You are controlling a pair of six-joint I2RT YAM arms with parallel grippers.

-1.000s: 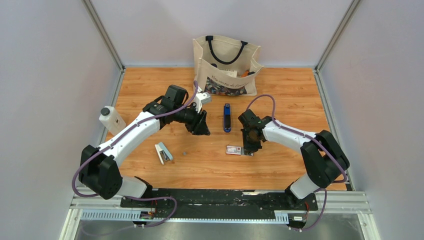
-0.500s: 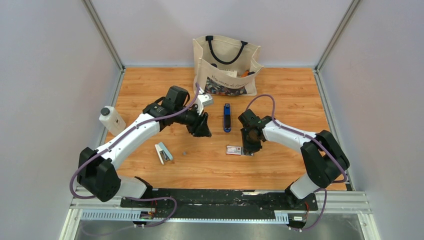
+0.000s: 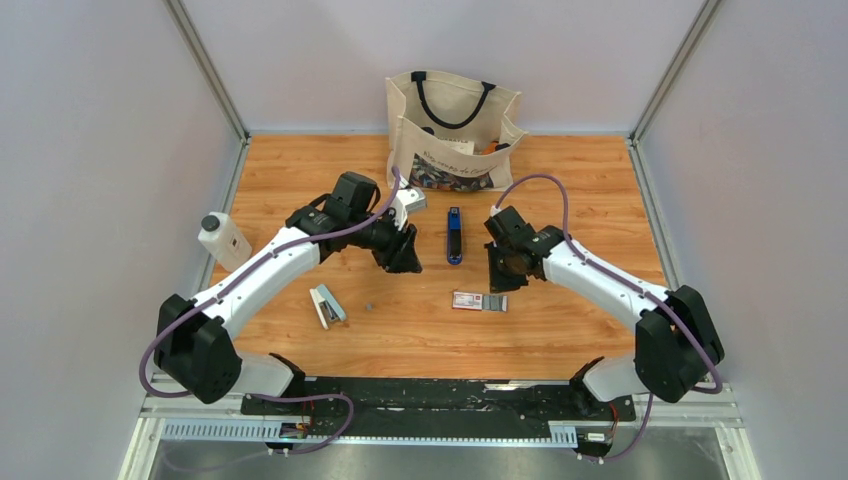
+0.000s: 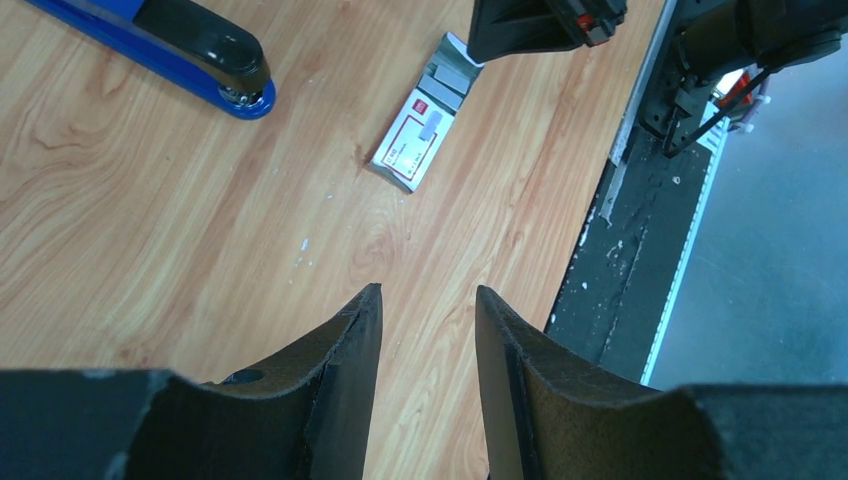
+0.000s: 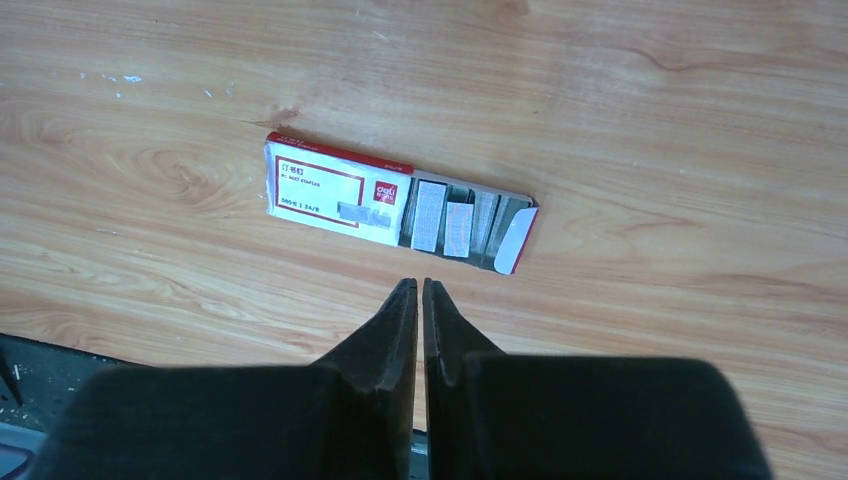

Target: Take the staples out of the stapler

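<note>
The blue stapler (image 3: 454, 236) with black ends lies closed on the wooden table between the two arms; its near end also shows in the left wrist view (image 4: 200, 52). Grey staples (image 5: 443, 223) lie in strips in the slid-out tray of a red-and-white box (image 5: 335, 188). My right gripper (image 5: 420, 286) hovers just short of that box, shut with nothing between its fingers. In the top view the right gripper (image 3: 500, 281) sits beyond the box (image 3: 479, 301). My left gripper (image 4: 428, 292) is open and empty over bare wood, left of the stapler (image 3: 405, 262).
A canvas tote bag (image 3: 452, 130) stands at the back centre. A white bottle (image 3: 222, 240) stands at the left edge, and a second, pale stapler (image 3: 326, 305) lies near the left arm. The black rail (image 4: 640, 200) marks the table's near edge.
My right gripper has risen from the box's open end, and its elbow has swung right. The left arm has barely shifted.
</note>
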